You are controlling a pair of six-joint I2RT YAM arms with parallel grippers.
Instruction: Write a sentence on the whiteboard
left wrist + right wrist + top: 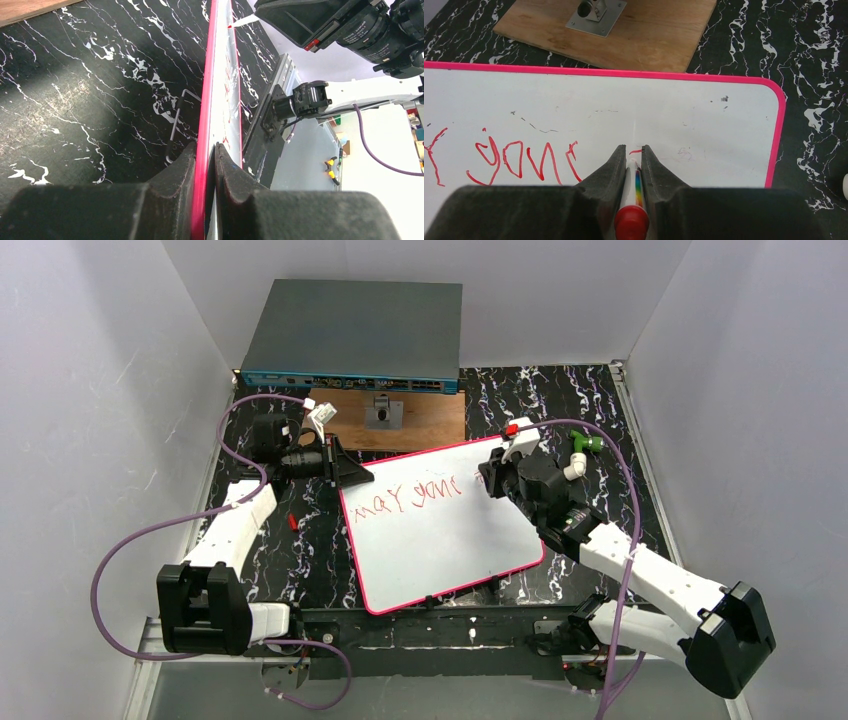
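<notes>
**Board position.** The whiteboard (440, 540) rests on the black marbled table (600, 410), turned at a slant. A brown wooden board (420, 420) lies just beyond the whiteboard's far edge. Whether the whiteboard sits fully flat cannot be told.

**Left claw.** The left claw (360, 476) is at the whiteboard's far left corner. The left wrist view shows it pressed together on the pink rim (202, 125), one finger on each face. This steadies the whiteboard.

**Right claw.** The right claw (634, 150) is over the whiteboard's far right part. It pinches a marker (631, 182) with a red end between its fingers. The tip points down at the white surface, beside a short red stroke. Whether the tip touches the surface is hidden by the fingers.

**The sentence.** The sentence (405, 498) runs as one line of wobbly red words along the whiteboard's far half. It starts close to the left rim and ends at the marker. The letters are too rough to read with certainty.

**Progress.**
- Done: several words of the first line are on the whiteboard.
- In hand: judged from the marker's place, a new letter at the right end of the line.
- Left: a short bare strip lies between the marker and the whiteboard's right rim. The whole near half of the whiteboard is bare. The task appears roughly midway. Any further words probably need a second line nearer the whiteboard's near edge.
</notes>
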